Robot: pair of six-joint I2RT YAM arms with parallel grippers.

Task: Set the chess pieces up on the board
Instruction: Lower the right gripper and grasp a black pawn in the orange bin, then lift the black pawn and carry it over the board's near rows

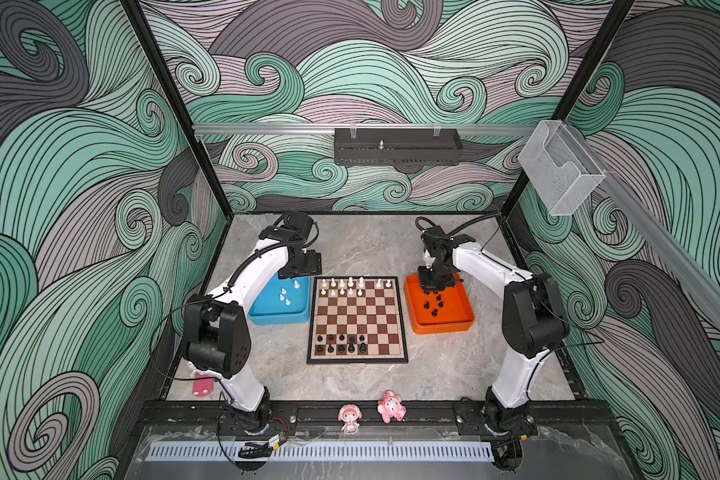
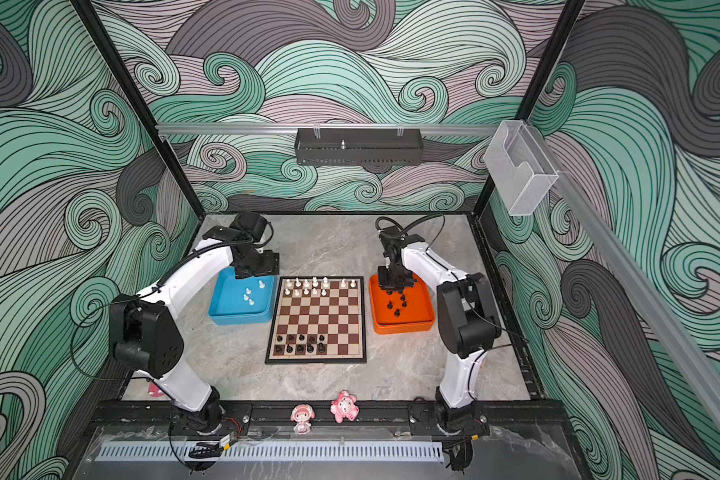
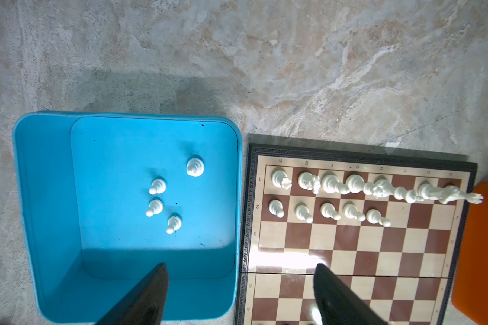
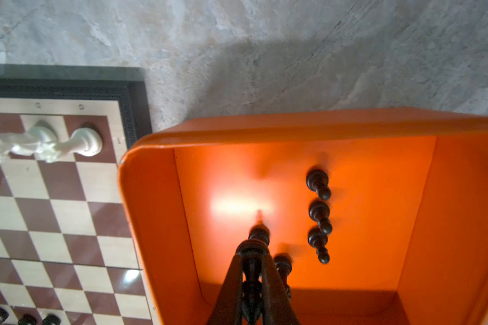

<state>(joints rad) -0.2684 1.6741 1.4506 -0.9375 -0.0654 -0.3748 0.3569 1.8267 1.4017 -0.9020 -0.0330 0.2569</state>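
Eight letters [image 3: 332,165], h to a, edge the board [image 3: 299,160]

The right gripper [image 4: 253,254] was closed on a black piece [image 4: 259,235] within the orange tray [image 4: 293,128]; three black pawns [image 4: 318,210] stood alongside.

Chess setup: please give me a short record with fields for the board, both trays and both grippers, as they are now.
Board: white chessmen on part of the far two rows, black chessmen on part of the near two
Blue tray: four loose white pieces
Orange tray: several black pawns standing
Left gripper: open, empty, above the blue tray's edge beside the board
Right gripper: shut on a black piece over the orange tray
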